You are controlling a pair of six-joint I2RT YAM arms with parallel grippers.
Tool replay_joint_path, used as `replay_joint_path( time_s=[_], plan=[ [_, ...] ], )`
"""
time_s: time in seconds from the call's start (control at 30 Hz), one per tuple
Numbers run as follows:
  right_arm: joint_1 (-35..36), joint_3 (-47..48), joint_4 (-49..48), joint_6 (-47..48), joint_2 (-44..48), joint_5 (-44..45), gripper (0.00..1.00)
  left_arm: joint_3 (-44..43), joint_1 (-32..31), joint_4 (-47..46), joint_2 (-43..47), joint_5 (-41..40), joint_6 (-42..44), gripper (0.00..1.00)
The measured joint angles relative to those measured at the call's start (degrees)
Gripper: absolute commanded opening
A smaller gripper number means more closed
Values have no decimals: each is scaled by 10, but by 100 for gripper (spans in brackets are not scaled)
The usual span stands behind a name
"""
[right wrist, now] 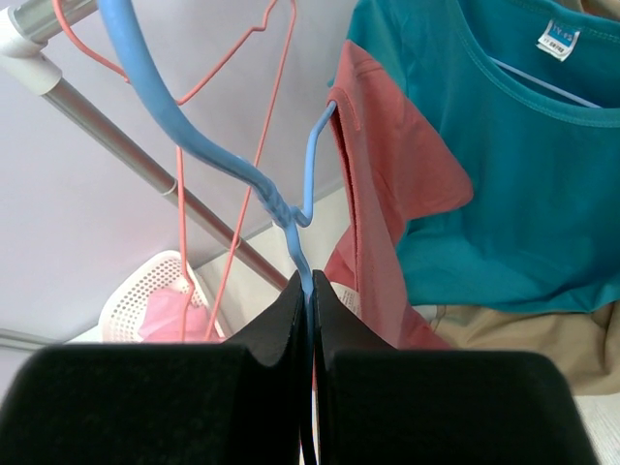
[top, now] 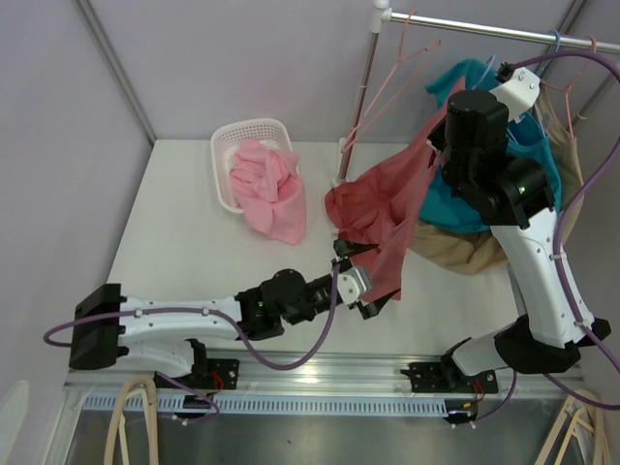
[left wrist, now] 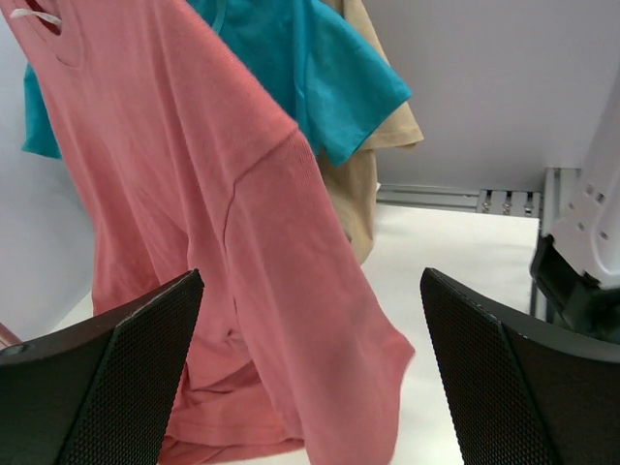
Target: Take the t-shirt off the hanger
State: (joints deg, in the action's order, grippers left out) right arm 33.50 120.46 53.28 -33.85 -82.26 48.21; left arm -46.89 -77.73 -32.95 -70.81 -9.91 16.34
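While the right claw [right wrist: 308, 283] is clamping the hanger [right wrist: 194, 136], holding the shirt [top: 383, 208] aloft at centre frame, the left claw [top: 362, 279] is standing fully open, straddling the fabric, apparently for pulling it off.

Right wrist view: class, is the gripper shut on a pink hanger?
No, the right gripper is shut on the blue hanger, its wire pinched between the jaws.

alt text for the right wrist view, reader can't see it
The right end effector is shut on the wire of a blue hanger, with a red t-shirt hanging from one end of it. A teal t-shirt hangs behind on the right; a white basket of pink cloth sits lower left.
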Motion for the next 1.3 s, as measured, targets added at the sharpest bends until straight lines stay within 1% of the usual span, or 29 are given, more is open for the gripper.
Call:
replay_joint_path(
  time_s=[0.07,0.13,0.17,0.2,0.23,0.27,0.3,0.33,0.43,0.47,0.53,0.67,0.8,0.97,1.17,1.23,1.3],
  plan=[
    [2,0,0,0,0,0,0,-18,0,-5,-27,-9,0,100],
    [5,0,0,1,0,0,0,-35,0,-6,-52,-16,0,96],
    [5,0,0,2,0,0,0,-43,0,-4,-63,-16,-2,83],
    [6,0,0,3,0,1,0,-50,0,-3,-72,-17,-5,74],
    [6,0,0,4,0,1,0,-58,1,0,-80,-18,-9,68],
    [6,0,0,5,1,1,0,-65,1,3,-87,-19,-10,57],
    [6,0,0,6,1,2,0,-71,2,5,-91,-19,-13,53],
    [6,0,0,7,2,2,0,-76,2,7,-95,-21,-13,51],
    [6,0,0,9,5,2,0,-93,3,11,-103,-29,-15,35],
    [6,0,-1,9,7,2,0,-100,4,15,-106,-31,-15,18],
    [6,0,-1,9,10,2,0,-117,5,27,-111,-37,-15,1],
    [6,-3,-9,11,14,2,0,-137,5,47,-113,-45,-19,1],
    [6,-19,-21,21,17,7,0,-135,-1,76,-100,-45,-19,1],
    [-10,-26,-36,39,9,4,0,-90,-47,109,-20,-67,-18,1],
    [-92,-23,-38,41,-13,-56,0,-19,-123,113,87,-121,-31,1],
    [-112,-10,-31,41,-28,-77,0,9,-136,107,103,-132,-53,1],
    [-123,13,-20,41,-49,-96,0,38,-146,94,99,-142,-78,1]
  ],
)
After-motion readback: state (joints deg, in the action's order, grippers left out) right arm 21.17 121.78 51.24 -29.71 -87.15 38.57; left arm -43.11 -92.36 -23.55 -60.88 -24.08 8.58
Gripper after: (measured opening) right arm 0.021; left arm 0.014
